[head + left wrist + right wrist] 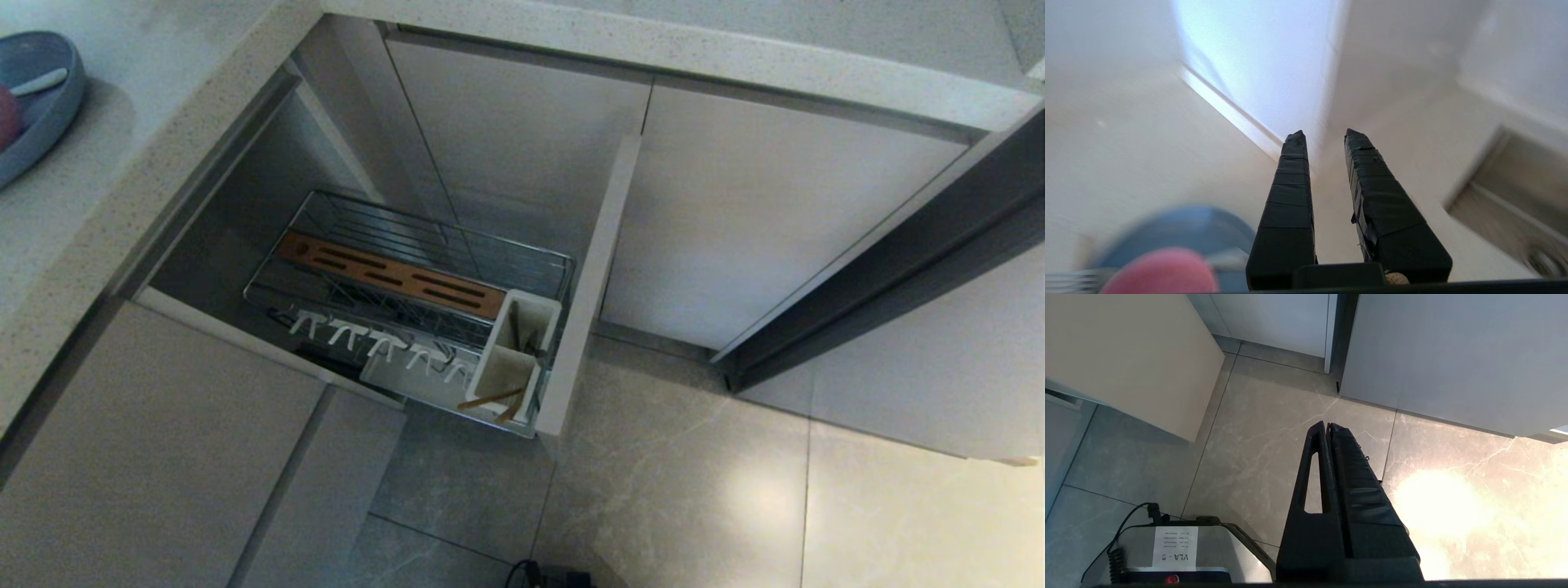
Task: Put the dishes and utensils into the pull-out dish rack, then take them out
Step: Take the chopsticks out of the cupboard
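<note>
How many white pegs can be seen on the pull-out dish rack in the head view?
5 white pegs, in one row along the near side of the pull-out dish rack. Further ones may be hidden at the row's ends.

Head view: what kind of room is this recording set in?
Most likely a home kitchen: a speckled stone countertop, beige cabinet doors below it, and a pull-out dish rack drawn out over a tiled floor.

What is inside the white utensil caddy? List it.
The white utensil caddy holds wooden chopsticks lying in its front compartment. The back compartment shows only a dark shape I cannot identify; the caddy's walls hide the bottoms.
</note>
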Tool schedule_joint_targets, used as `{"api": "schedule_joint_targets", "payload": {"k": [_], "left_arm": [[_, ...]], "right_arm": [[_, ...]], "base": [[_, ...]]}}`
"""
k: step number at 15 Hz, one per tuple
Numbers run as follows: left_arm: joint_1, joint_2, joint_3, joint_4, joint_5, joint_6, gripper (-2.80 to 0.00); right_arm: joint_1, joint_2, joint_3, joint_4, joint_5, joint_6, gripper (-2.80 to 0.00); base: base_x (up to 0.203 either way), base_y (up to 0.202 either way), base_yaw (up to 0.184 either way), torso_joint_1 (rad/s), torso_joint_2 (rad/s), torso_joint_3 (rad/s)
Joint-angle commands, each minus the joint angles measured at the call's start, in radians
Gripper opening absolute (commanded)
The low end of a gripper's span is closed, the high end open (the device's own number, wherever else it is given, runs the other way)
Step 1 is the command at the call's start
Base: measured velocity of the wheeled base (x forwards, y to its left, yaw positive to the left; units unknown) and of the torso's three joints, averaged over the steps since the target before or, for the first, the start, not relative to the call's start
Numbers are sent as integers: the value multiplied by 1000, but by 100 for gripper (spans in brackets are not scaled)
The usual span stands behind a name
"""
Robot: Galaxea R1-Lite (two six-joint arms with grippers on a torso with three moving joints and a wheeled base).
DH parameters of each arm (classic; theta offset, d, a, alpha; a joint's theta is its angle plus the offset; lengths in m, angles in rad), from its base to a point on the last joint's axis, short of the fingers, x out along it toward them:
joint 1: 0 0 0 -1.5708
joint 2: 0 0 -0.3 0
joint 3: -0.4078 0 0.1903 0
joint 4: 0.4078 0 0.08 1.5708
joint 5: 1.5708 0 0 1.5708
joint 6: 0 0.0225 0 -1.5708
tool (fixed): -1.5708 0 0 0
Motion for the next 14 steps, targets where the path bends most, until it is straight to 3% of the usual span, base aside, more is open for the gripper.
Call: {"api": "schedule_joint_targets", "payload": {"k": [1, 6, 10, 14], "left_arm": [[80, -75, 1, -2, -26, 3, -280], [297, -154, 3, -2, -199, -4, -280], [431, -183, 54, -3, -300, -18, -280], [681, -211, 200, 1, -521, -75, -280]], "right_arm": [[0, -1, 0, 0, 0, 0, -280], [0, -1, 0, 0, 0, 0, -280], [0, -1, 0, 0, 0, 0, -280], [0, -1, 0, 0, 0, 0, -280]], "base": [[0, 0, 0, 0, 0, 0], [0, 0, 0, 0, 0, 0], [0, 0, 0, 0, 0, 0], [0, 0, 0, 0, 0, 0]]}}
